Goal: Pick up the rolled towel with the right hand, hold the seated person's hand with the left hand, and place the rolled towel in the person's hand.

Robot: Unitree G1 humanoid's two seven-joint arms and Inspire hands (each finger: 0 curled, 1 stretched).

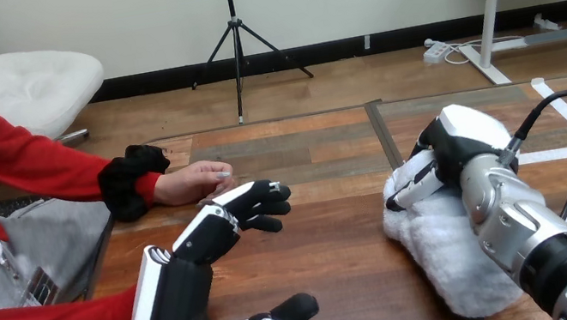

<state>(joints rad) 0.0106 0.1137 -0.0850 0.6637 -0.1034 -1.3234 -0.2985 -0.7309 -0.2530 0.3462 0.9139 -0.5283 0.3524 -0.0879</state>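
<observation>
Your right hand (pixel 451 151) sat on the far end of the rolled towel (pixel 445 253), at the right side of the worktop (pixel 337 242). Its thumb lay over the towel's top towards the left edge and its fingers were curled round the far side, sinking into the white pile, so the hand was grasping the towel. The towel lay on the worktop with its length running from the hand back towards you, its near end tucked under your right forearm. You could not tell whether any part of it was off the wood.

Your left hand (pixel 182 277) was at the left of the worktop, near you, well apart from the towel. It was released: the fingers (pixel 257 202) reached forward and to the right, only loosely bent, the thumb (pixel 276 319) stuck out below them, and nothing lay between them.

The person's hand (pixel 195 181) rested on the worktop at the left, beyond your left hand's fingertips. The two looked very close, but you could not tell whether they touched. No finger of yours was wrapped round that hand. The person's hand was well apart from the towel.
</observation>
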